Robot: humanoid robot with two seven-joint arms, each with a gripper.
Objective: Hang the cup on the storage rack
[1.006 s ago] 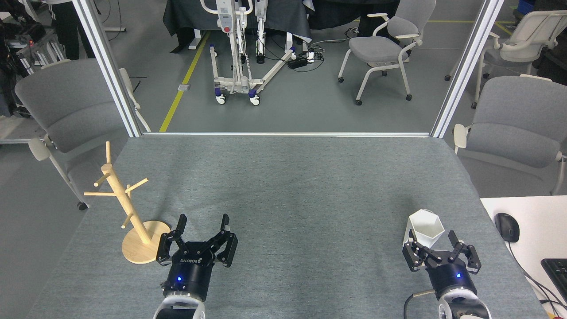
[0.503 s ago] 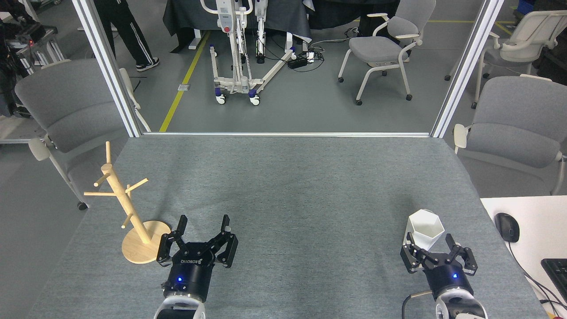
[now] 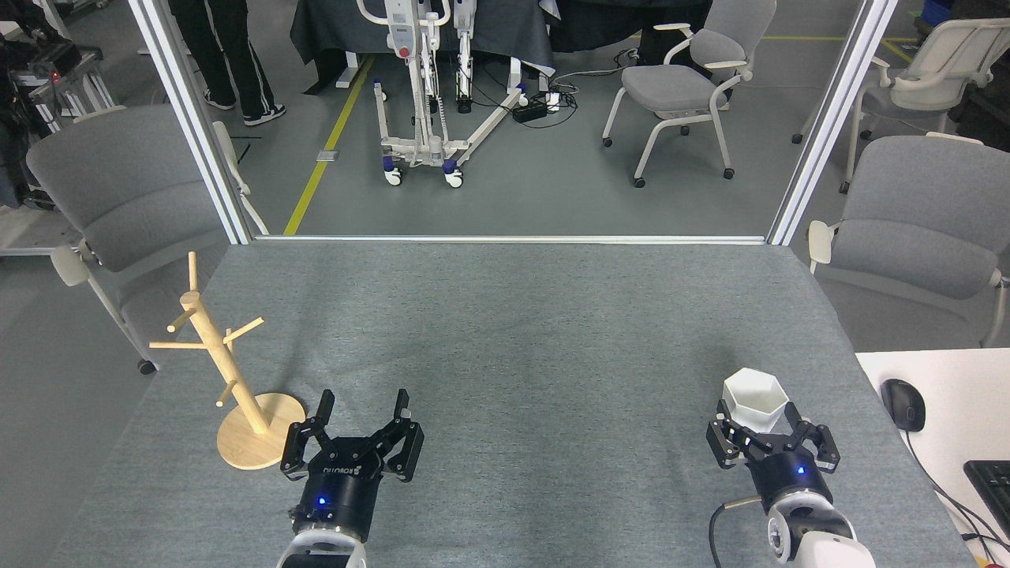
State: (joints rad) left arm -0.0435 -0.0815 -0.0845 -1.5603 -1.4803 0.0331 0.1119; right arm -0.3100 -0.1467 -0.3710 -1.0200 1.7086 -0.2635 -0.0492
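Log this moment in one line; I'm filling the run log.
stage: reaching cup | right pincer: open, around cup | left pincer: open, idle by rack | cup: upright on table, not hung

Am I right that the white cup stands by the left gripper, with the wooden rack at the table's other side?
Not quite: the head view shows the cup by the right gripper, not the left. The wooden rack does stand at the other side.

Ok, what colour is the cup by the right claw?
Plain white, no pattern; the cup shows best in the head view, the only one available.
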